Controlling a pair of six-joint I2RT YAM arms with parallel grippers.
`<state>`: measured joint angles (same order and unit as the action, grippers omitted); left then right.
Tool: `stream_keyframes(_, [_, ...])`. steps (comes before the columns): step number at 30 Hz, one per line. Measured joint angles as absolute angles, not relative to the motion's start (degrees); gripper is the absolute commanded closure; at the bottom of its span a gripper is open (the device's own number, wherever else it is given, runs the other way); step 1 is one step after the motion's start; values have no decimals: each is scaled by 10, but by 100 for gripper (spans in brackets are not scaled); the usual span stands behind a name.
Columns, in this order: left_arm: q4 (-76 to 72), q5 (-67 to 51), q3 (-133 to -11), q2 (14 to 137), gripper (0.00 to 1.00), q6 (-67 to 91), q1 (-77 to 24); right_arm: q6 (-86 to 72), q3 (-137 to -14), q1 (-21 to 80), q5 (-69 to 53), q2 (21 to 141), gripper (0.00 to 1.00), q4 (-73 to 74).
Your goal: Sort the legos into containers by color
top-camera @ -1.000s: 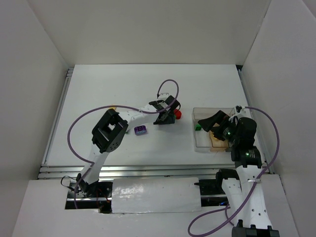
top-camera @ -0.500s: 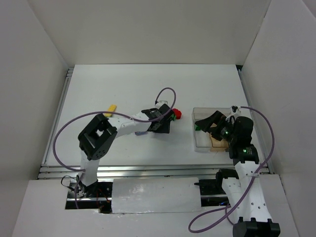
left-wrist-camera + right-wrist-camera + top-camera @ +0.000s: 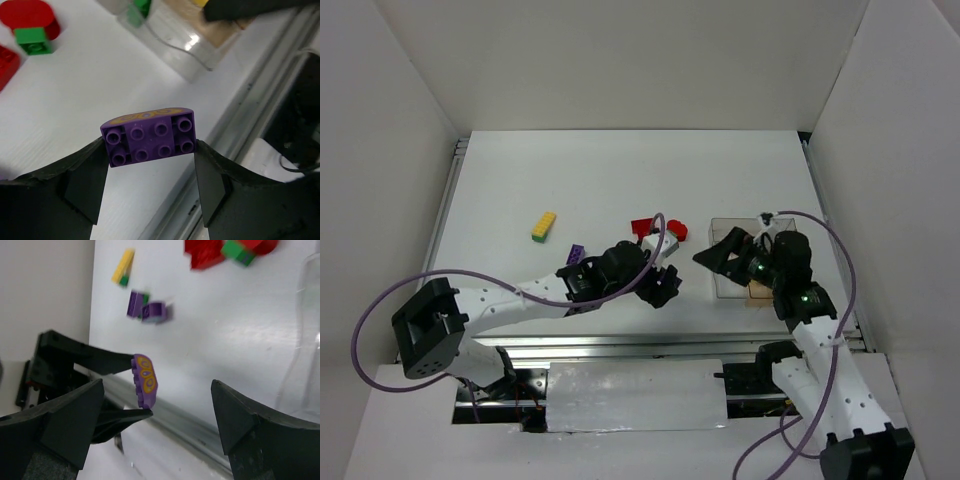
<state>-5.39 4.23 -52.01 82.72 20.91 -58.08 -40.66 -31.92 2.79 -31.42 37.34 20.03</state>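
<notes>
So, step in hand: I judged it as bringing one lego to the box, or passing it to the other arm; I could not decide which.
Left gripper point(image 3: 662, 287): it was clamped on a purple brick point(image 3: 148, 135), one finger on each short end, studs toward the wrist camera.
Brick axis: the long side ran from finger to finger, so both long faces were free.
Right gripper point(image 3: 715, 252): its fingers stood wide apart with nothing between them, and it looked at the brick from about 2 o'clock in the top view.
Container point(image 3: 724, 226): the clear box lay at about 2 o'clock from the left gripper, just behind the right gripper.
Nearer arm: the right one was nearer to the container, but the brick was in the left one.
Other legos: a yellow brick point(image 3: 544, 226) lay at 10 o'clock and red bricks point(image 3: 675, 232) at 12 o'clock from the left gripper, loose on the table point(image 3: 520, 170).
Risk, as I judged: a grip only on the short ends could let the brick turn.
</notes>
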Motion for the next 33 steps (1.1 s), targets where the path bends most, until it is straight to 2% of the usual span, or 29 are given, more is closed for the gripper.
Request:
stream_keyframes(6, [-90,-21,-513,813,100,152,-600,-406,-321,173,-289,423,9,202])
stream_keyframes(9, [-90,-37,-513,807,100,134,-602,-407,-321,198,-277,430,18,201])
stream_keyframes(10, [-91,-40,-513,804,100,131,-602,-409,-321,203,-277,430,24,199])
stream_keyframes(14, [-92,-42,-513,794,100,117,-603,-413,-321,217,-284,435,31,180])
stream_keyframes(17, [-93,-43,-513,792,99,106,-603,-421,-320,229,-299,449,33,160])
stream_keyframes(18, [-94,-43,-513,792,98,105,-603,-425,-320,232,-307,455,38,149])
stream_keyframes(19, [-94,-43,-513,792,98,105,-603,-426,-318,236,-310,462,38,143])
stream_keyframes(20, [-95,-43,-513,792,97,104,-603,-432,-316,239,-316,469,58,133])
stream_keyframes(21, [-96,-44,-513,792,95,104,-603,-432,-314,242,-322,475,69,124])
stream_keyframes(22, [-96,-43,-513,792,94,104,-603,-439,-314,244,-329,482,89,117])
stream_keyframes(24, [-91,-41,-513,791,85,105,-602,-439,-312,245,-335,489,100,107])
stream_keyframes(25, [-91,-37,-513,791,73,105,-602,-439,-311,245,-336,491,100,102])
stream_keyframes(26, [-91,-31,-513,791,46,106,-603,-440,-311,245,-336,492,100,99])
stream_keyframes(27, [-91,-22,-513,790,26,107,-603,-440,-311,245,-336,492,100,96])
stream_keyframes(28, [-91,-12,-513,788,1,109,-604,-438,-311,245,-336,492,100,94])
stream_keyframes(33, [-79,95,-519,786,0,144,-611,-430,-323,236,-286,505,100,96])
